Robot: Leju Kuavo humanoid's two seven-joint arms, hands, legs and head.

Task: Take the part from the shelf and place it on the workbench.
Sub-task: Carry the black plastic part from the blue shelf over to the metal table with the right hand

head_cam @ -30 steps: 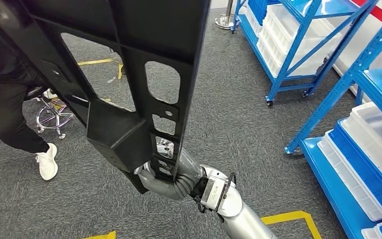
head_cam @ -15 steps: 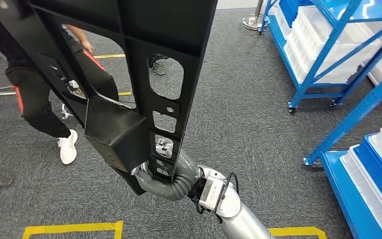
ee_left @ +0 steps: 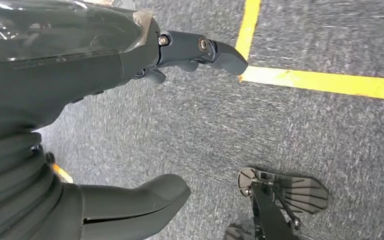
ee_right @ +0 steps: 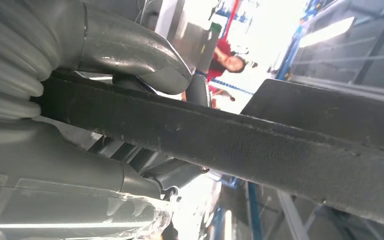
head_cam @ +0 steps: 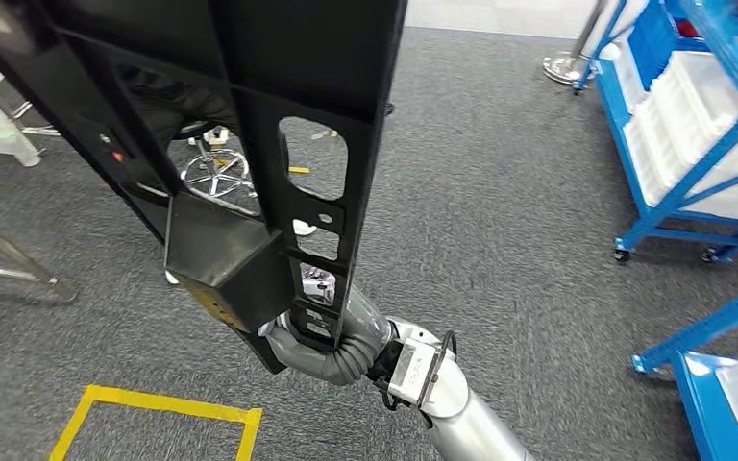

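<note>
The black part, gripped at its lower end by the right hand, spans the upper-left of the head view and blocks passage fwd and to the left. Blue shelf racks with white bins stand along the right side; a chair base sits behind the part, w/ metal legs at far left. Open grey carpet lies between part and racks; left hand hangs over bare carpet beside yellow floor tape.

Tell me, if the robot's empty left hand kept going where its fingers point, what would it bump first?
Probably the grey carpet, near the yellow tape line. The left hand hangs open, though depth is unclear.
</note>
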